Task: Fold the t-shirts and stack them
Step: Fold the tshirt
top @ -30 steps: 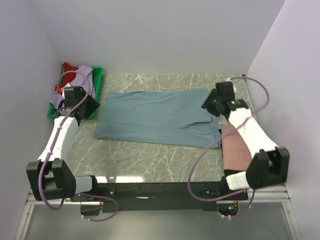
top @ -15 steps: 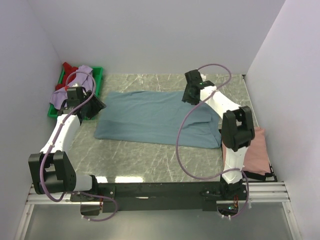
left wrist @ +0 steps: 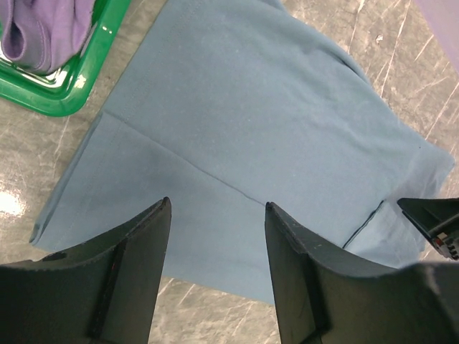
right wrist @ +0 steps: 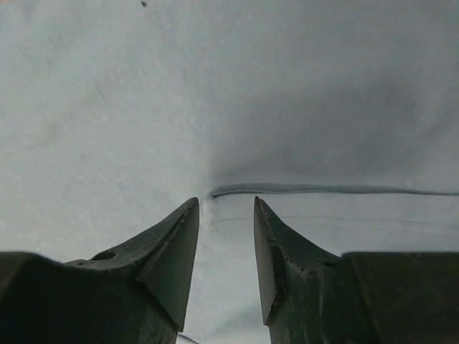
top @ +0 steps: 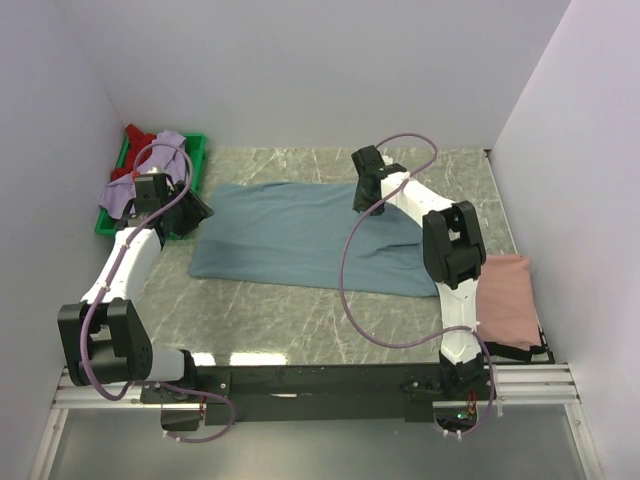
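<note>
A dusty grey-blue t-shirt (top: 300, 235) lies spread flat in the middle of the table. My left gripper (top: 190, 212) hovers over its left edge, part open with nothing between the fingers (left wrist: 217, 203); the shirt (left wrist: 251, 122) fills the left wrist view. My right gripper (top: 362, 195) is low over the shirt's far middle, its jaws narrowly open (right wrist: 226, 206) just short of a fold edge (right wrist: 323, 190), with only flat cloth between them. A salmon pink t-shirt (top: 505, 300) lies folded at the right. Lavender (top: 165, 150) and red (top: 135, 135) t-shirts are bunched in the tray.
A green plastic tray (top: 197, 160) stands at the far left corner, its rim (left wrist: 64, 100) close to the shirt's left end. White walls enclose the table at the back and on both sides. The right arm's purple cable (top: 350, 270) loops above the shirt.
The right arm has swung from the right side, above the pink shirt, leftward over the blue shirt's far middle, uncovering the pink shirt. The left arm has barely moved.
</note>
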